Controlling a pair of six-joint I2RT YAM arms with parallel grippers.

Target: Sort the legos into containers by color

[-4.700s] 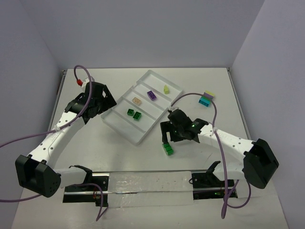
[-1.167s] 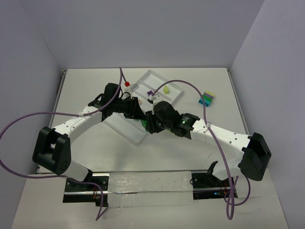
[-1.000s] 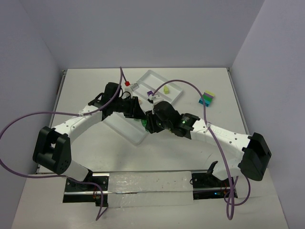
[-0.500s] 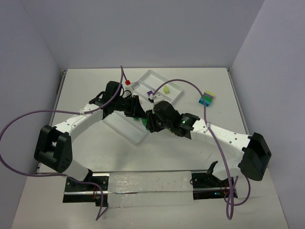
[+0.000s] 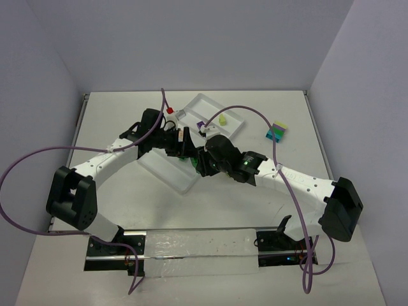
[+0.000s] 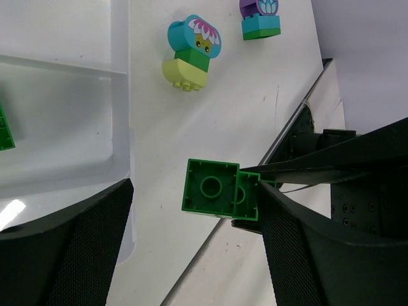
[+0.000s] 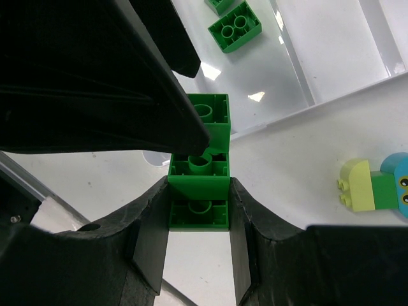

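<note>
One tray (image 5: 210, 105) is holding two green bricks (image 7: 234, 25), one purple brick (image 5: 200, 123) and one yellow-green brick (image 5: 222, 119) across four compartments. Two multi-colour clumps (image 6: 190, 52) are lying outside it. One green stack (image 7: 199, 171) is also showing.

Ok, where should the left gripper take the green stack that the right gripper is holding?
Probably the end brick of the green stack, which sticks out beyond the right gripper: pinch its two flat side walls, coming head-on from the end opposite that gripper. The left gripper straddles it, open.
</note>
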